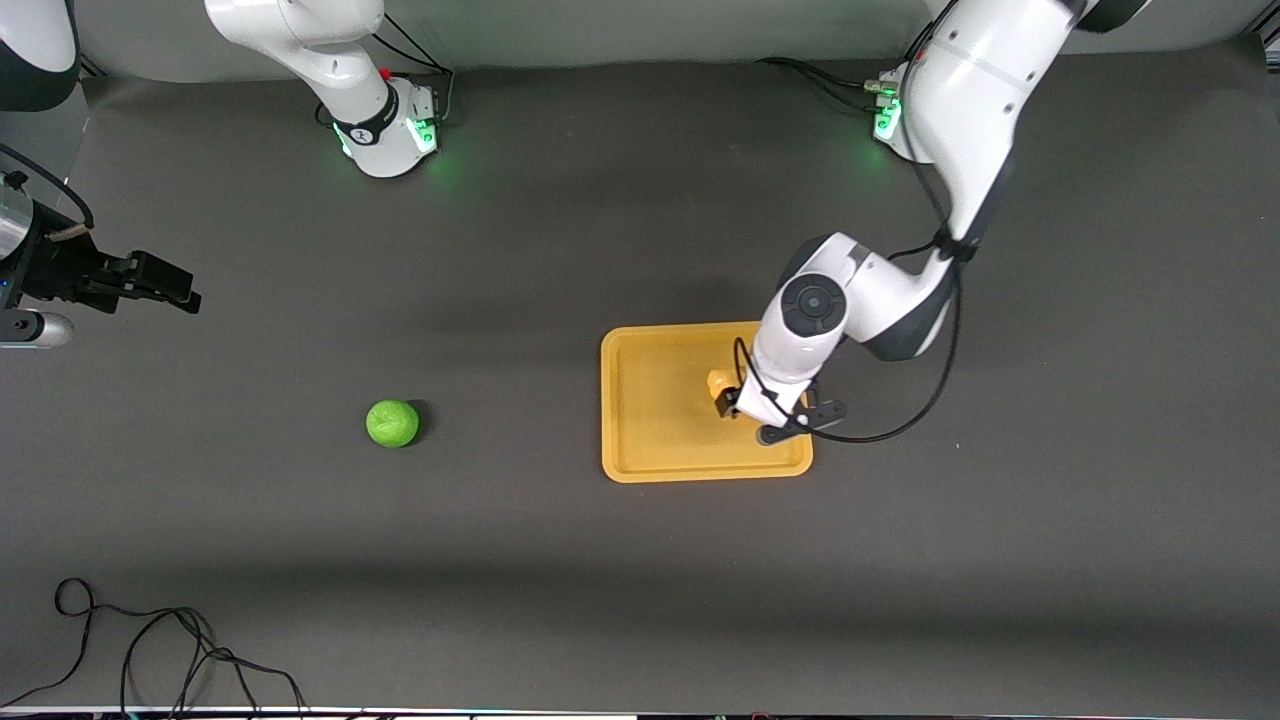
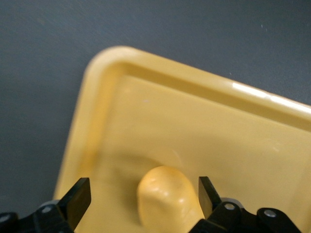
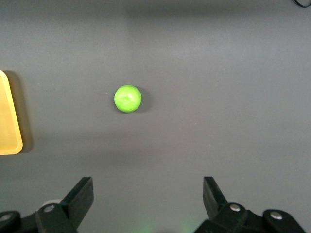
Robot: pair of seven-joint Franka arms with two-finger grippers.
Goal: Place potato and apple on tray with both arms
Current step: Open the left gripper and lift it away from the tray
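The yellow potato [image 1: 718, 382] [image 2: 167, 196] lies on the orange-yellow tray [image 1: 650, 400] [image 2: 146, 121]. My left gripper [image 1: 735, 400] [image 2: 144, 189] is low over the tray and open, its fingers standing on either side of the potato, with a clear gap at one finger. The green apple [image 1: 392, 423] [image 3: 128, 98] rests on the dark table, beside the tray toward the right arm's end. My right gripper [image 1: 160, 282] [image 3: 147, 191] hangs open and empty over the table at the right arm's end, well away from the apple. A corner of the tray [image 3: 7, 121] shows in the right wrist view.
A loose black cable [image 1: 150, 640] lies on the table near the front camera at the right arm's end. The two arm bases [image 1: 390, 130] [image 1: 890, 120] stand along the edge farthest from the camera. Bare dark mat surrounds the apple and tray.
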